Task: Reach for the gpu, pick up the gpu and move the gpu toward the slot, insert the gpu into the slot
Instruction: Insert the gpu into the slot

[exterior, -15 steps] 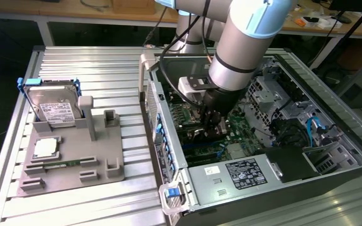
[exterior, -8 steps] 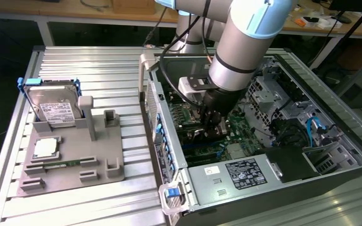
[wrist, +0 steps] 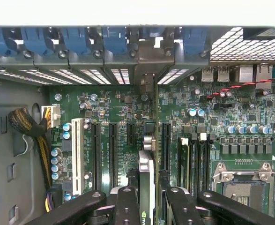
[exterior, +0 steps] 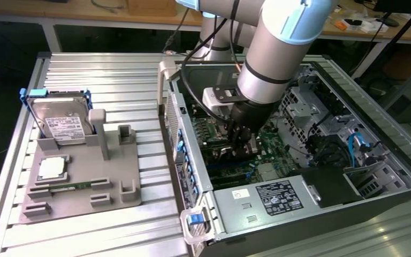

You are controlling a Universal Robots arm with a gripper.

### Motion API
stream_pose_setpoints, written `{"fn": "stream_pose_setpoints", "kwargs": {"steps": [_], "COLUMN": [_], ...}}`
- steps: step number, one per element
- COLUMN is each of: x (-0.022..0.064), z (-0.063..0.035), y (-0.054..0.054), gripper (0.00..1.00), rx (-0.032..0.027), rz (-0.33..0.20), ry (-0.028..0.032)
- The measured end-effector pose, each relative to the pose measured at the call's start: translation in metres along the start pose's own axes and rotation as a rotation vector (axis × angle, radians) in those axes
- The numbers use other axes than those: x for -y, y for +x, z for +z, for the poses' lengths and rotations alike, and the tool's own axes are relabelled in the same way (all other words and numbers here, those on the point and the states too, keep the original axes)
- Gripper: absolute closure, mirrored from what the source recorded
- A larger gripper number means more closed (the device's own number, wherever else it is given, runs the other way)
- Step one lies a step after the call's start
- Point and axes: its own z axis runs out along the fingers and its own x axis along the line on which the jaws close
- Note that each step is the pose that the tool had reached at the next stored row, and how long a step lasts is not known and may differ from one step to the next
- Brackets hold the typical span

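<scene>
Pinched edge-on by the black two-fingered tool, the thin, flat dark circuit card looks light, stiff and fragile, best gripped along its upper edge.

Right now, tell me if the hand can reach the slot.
Probably yes: the hand grips the gpu inside the open case, just above the motherboard, nothing between them; the card hides the slot itself.
</scene>
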Motion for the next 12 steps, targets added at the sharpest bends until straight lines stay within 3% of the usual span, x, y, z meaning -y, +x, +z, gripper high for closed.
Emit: {"fn": "stream_pose_setpoints", "kwargs": {"steps": [12], "x": [0.0001], "z": [0.0037], "y": [0.0], "gripper": [0.73], "rx": [-0.0001], "rz": [0.0], "ry": [-0.0001]}}
